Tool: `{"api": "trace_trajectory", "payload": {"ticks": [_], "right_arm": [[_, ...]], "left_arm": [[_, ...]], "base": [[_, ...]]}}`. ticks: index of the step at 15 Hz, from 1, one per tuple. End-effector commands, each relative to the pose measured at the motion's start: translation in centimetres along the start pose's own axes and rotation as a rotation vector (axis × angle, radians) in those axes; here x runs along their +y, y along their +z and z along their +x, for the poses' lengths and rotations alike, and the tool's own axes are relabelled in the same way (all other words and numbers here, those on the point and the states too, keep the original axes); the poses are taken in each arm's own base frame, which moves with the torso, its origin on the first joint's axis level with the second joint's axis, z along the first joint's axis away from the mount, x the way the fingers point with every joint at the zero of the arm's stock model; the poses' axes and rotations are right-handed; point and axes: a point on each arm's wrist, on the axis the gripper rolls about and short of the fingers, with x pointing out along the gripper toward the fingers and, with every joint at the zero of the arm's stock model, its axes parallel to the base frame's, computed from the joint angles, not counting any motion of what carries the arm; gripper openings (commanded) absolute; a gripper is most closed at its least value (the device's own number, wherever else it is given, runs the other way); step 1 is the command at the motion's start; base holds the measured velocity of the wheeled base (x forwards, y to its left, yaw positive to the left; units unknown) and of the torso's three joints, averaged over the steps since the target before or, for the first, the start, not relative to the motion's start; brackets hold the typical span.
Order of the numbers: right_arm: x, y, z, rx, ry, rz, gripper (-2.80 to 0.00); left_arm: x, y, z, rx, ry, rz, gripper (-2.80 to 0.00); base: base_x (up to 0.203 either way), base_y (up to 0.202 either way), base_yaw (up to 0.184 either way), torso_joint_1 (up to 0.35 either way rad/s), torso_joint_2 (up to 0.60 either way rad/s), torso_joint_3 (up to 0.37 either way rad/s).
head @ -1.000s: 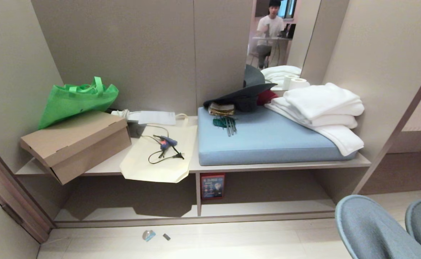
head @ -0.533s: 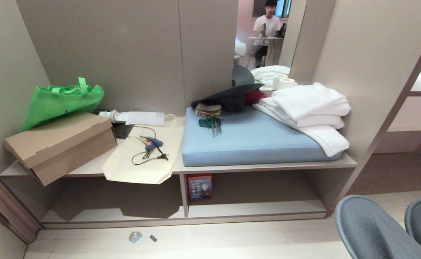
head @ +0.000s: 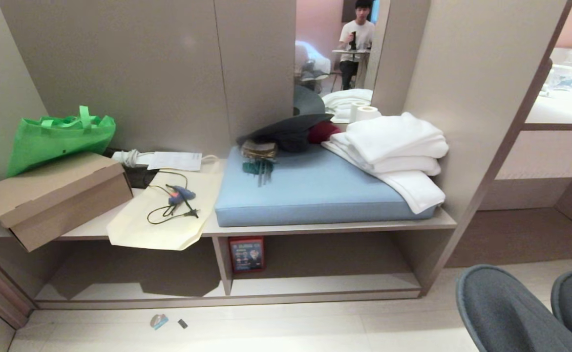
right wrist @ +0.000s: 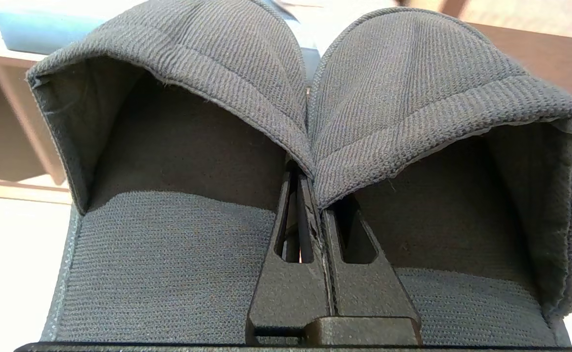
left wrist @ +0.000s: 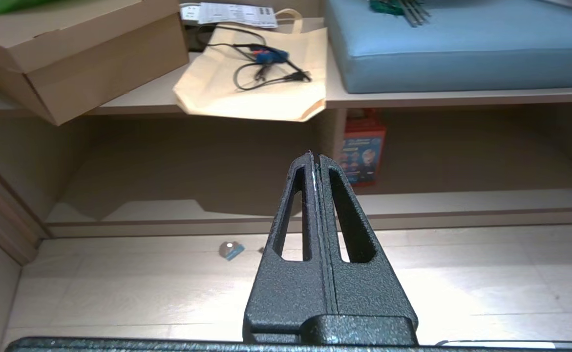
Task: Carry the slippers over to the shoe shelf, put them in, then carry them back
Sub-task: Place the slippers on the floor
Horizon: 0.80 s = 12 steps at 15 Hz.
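At the lower right of the head view, the slippers (head: 510, 313) hang side by side, the right gripper (right wrist: 310, 195) clenched on their touching inner edges. The left gripper (left wrist: 315, 159) is clenched, holding nothing, before the shoe shelf (head: 315, 288) at lower centre.

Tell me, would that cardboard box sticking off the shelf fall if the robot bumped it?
Probably, yes. The cardboard box sits crooked, with one corner hanging past the shelf edge, so a nudge might tip it off. It looks like thin cardboard, so it is likely light and would slide easily.
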Motion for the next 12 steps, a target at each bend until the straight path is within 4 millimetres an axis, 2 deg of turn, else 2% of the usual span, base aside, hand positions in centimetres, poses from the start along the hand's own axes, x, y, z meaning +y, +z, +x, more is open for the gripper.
{"api": "trace_trajectory", "payload": {"ticks": [1, 12], "right_arm": [[0.0, 0.01, 0.01, 0.0, 0.002, 0.001, -2.8], [0.0, -0.01, 0.01, 0.001, 0.0, -0.005, -2.8]], "left_arm": [[0.0, -0.21, 0.06, 0.008, 0.0, 0.0, -2.8], [0.0, -0.19, 0.06, 0.007, 0.0, 0.0, -2.8]], "base": [[0.0, -0.196, 0.003, 0.002, 0.0, 0.002], [0.0, -0.197, 0.001, 0.004, 0.0, 0.002]]}}
